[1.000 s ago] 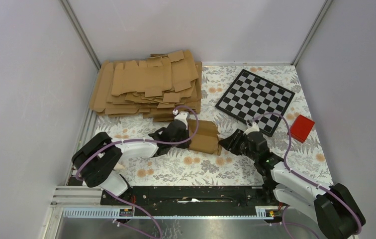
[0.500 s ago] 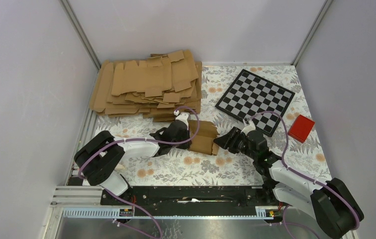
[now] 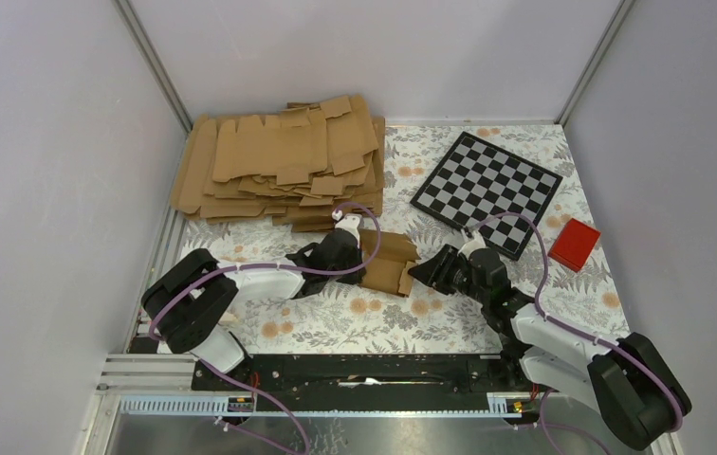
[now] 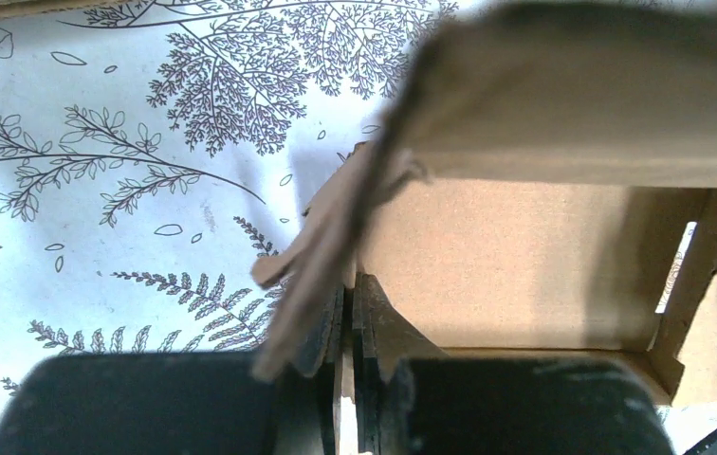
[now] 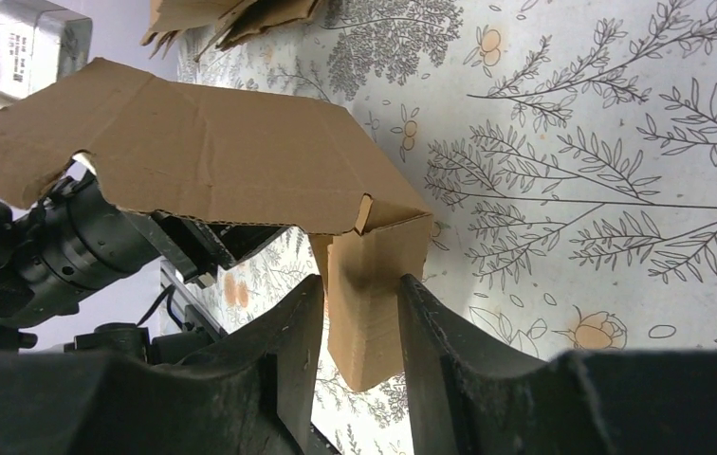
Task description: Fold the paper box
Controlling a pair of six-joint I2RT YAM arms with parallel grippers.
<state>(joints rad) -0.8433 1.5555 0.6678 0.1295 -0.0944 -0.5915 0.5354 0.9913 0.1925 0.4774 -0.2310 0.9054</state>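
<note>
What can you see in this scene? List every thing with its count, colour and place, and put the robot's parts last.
paper box: one, brown, mid-table between the grippers, partly folded
pile of flat cardboard blanks: one, brown, back left
checkerboard: one, black and white, back right
block: one, red, right of the checkerboard
tablecloth: one, white with floral print, under everything
left arm: one, black and white with a purple cable, near left
right arm: one, same colours, near right
left gripper: one, black, shut on a box panel
right gripper: one, black, fingers either side of a box flap, grip unclear
</note>
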